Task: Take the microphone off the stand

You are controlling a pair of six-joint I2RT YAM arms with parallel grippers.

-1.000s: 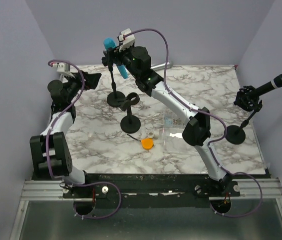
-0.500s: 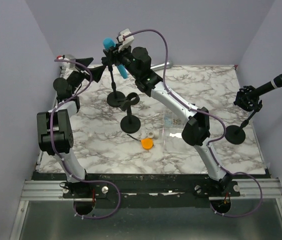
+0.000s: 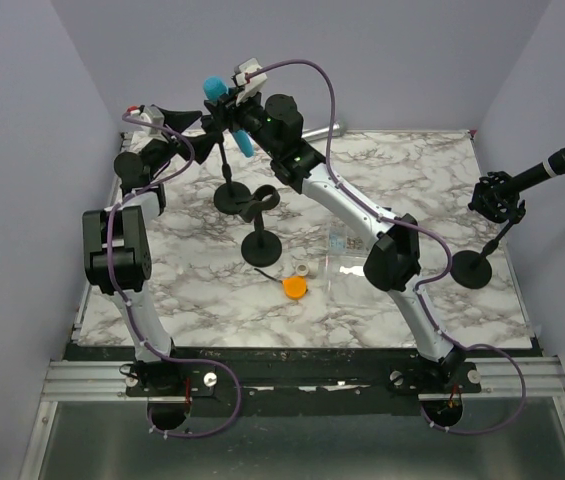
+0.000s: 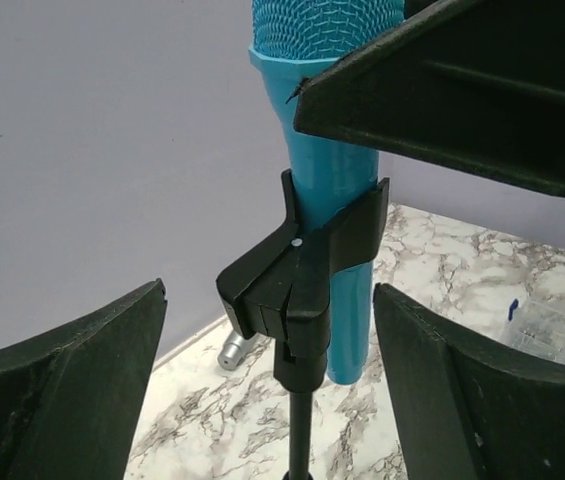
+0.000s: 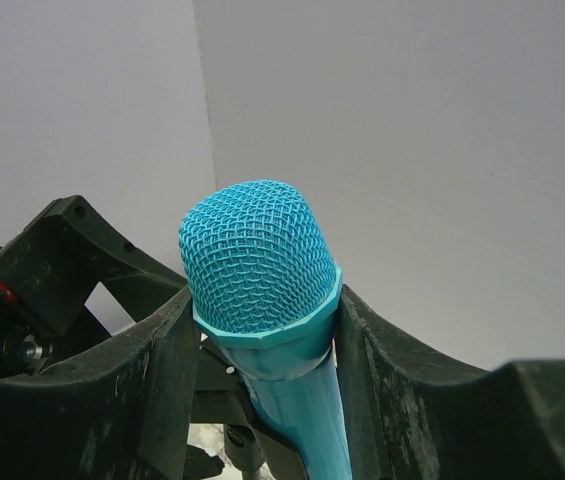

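Item: teal microphone [image 5: 262, 260], upright, seated in the black clip [image 4: 307, 250] of a desk stand [image 3: 227, 165]. Right gripper [image 5: 262, 335]: jaws clamped on its neck, just under the mesh head. Left gripper [image 4: 267, 300]: jaws spread, clip and pole between them, untouched. Status: grasp made; bracing the stand and pulling free apparently remain

- A robot lab test cell.
- Plain lavender walls [image 3: 22, 100] box in a marble-patterned counter [image 3: 212, 300].
- A cabled left arm [image 3: 112, 255] and right arm [image 3: 347, 205] stand bolted to a metal rail [image 3: 532, 378] at its near edge.
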